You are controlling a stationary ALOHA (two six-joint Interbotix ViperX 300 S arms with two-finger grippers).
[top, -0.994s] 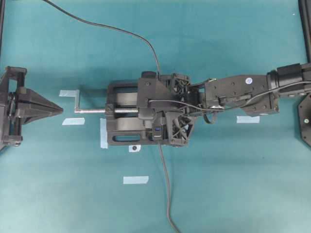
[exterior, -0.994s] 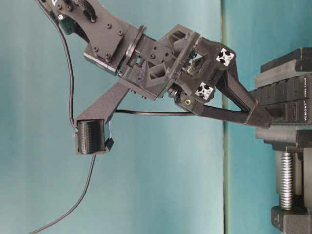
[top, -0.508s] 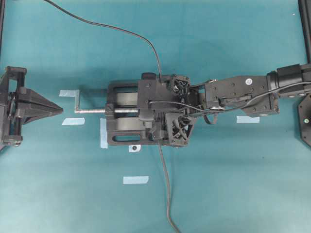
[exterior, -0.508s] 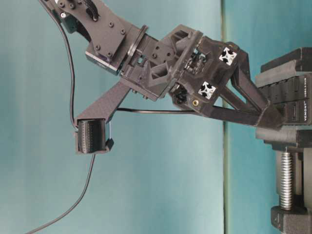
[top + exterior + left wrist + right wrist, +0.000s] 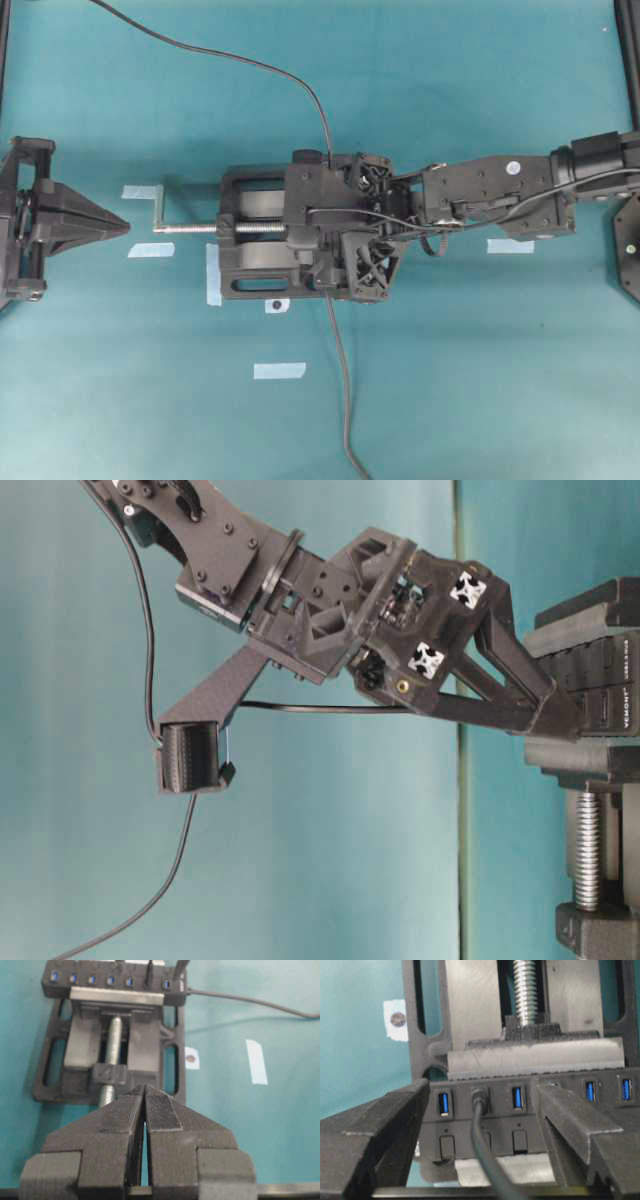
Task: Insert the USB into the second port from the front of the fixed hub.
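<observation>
USB [image 5: 480, 1096] seen seated in second slot from near end of fixed hub [image 5: 530, 1110], cable trailing toward 6 o'clock in right wrist view. Right gripper [image 5: 482, 1125] spread wide, fingers flanking plug at 9 and 3 o'clock, plug not pinched. Left gripper [image 5: 146, 1125] pressed together, empty, parked well apart, facing vise [image 5: 112, 1045]. Risks judged – cable snagged by finger on retreat, plug dragged out; insertion depth not confirmed, partial seating possible – hub nudged in vise by sideways brush
</observation>
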